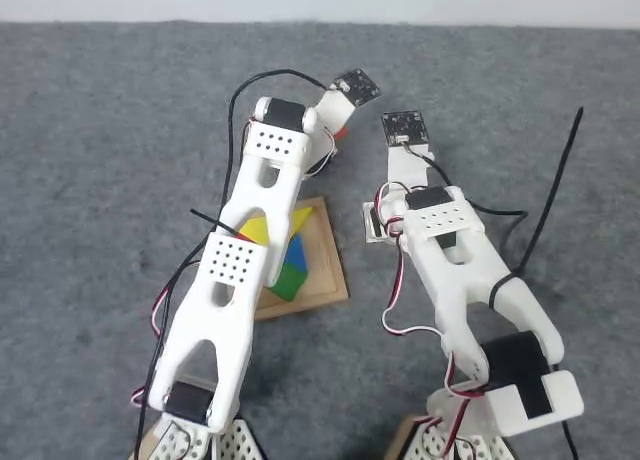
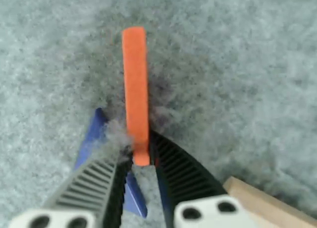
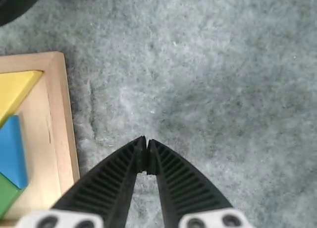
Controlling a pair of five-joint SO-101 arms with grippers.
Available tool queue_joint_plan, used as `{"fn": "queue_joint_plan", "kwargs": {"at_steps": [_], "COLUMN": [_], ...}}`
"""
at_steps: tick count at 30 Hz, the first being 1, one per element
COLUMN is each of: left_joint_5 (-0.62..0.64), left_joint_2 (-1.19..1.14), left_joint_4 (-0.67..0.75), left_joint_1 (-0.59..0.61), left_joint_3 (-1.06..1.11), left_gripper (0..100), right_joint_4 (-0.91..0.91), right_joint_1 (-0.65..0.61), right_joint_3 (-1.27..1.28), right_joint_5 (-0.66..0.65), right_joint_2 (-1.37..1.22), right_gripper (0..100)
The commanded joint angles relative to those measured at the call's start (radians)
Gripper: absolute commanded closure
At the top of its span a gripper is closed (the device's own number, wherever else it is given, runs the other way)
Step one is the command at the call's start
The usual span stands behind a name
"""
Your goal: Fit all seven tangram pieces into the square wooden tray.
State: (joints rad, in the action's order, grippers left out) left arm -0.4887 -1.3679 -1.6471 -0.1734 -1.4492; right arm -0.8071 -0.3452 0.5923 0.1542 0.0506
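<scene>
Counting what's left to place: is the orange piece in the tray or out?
Out. The left jaws pinch the orange piece over grey carpet, outside the wooden tray.

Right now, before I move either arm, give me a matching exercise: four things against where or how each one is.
1 orange piece
2 yellow piece
3 right gripper
4 dark blue piece

A in the tray
B shut, empty, over the carpet
C on the carpet, by the left gripper
D held in the left gripper

Pairs: 1-D, 2-A, 3-B, 4-C
</scene>
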Motion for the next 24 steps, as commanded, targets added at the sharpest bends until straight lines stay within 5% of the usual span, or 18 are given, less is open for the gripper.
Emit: {"fn": "queue_joint_plan", "kwargs": {"at_steps": [1,17,24], "left_joint_5": [-0.014,0.327,0.485], "left_joint_2": [0.011,0.071,0.301], "left_joint_4": [-0.044,-0.117,-0.115], "left_joint_1": [-0.021,0.031,0.052], "left_joint_3": [-0.021,-0.114,0.193], "left_gripper": [99,99,99], "right_joint_4": [0.008,0.008,0.008], "right_joint_1": [0.016,0.048,0.076], "right_joint_3": [-0.043,-0.046,-0.057], "right_joint_5": [0.009,0.011,0.017], "right_joint_2": [0.015,0.018,0.016], "right_gripper": [98.9,98.9,98.9]}}
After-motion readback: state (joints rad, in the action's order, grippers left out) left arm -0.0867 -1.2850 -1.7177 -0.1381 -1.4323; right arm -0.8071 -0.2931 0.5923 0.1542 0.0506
